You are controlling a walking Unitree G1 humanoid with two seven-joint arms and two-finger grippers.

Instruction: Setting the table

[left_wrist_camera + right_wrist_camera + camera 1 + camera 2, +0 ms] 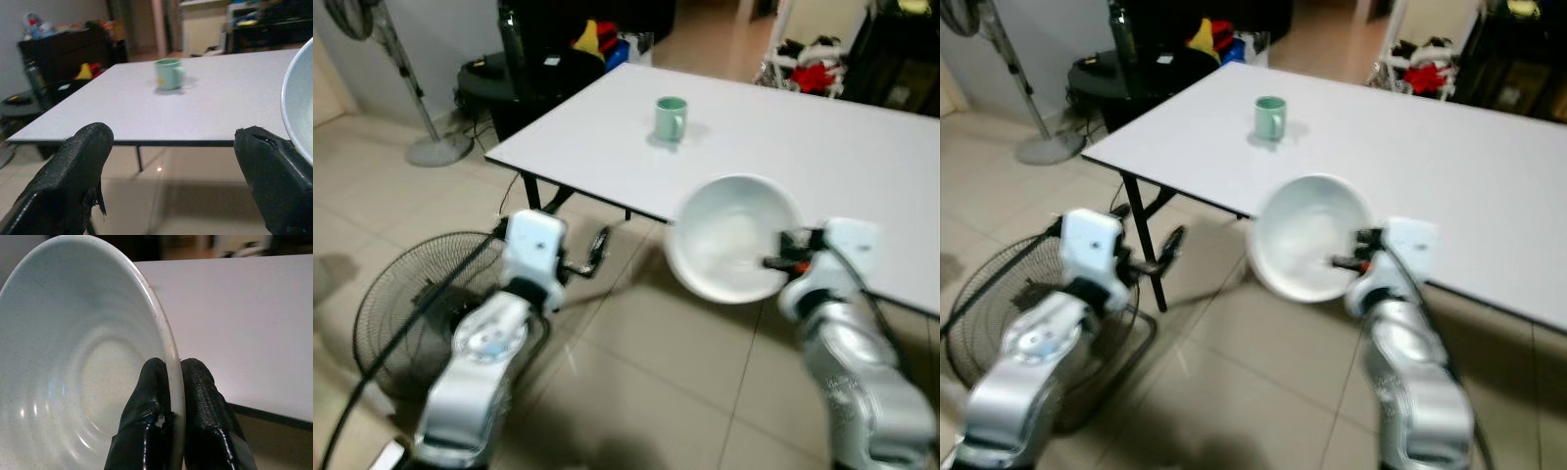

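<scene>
We see the right gripper [171, 382] pinching the rim of the white bowl [729, 235], one finger inside and one outside, jaws narrow on the thin wall. The bowl sits mid-frame in the head views, tilted, overhanging the near edge of the white table [862, 147] with floor beneath most of it. The left gripper [592, 255] hangs at lower left, jaws wide and empty. A green mug [671, 118] stands upper centre on the table.

Risks, as we judge them: a rim-only grip lets the bowl pivot or slip, and it would fall to the tiles. A low approach could knock the underside against the table edge. The mug is well apart, so a collision is unlikely.
</scene>
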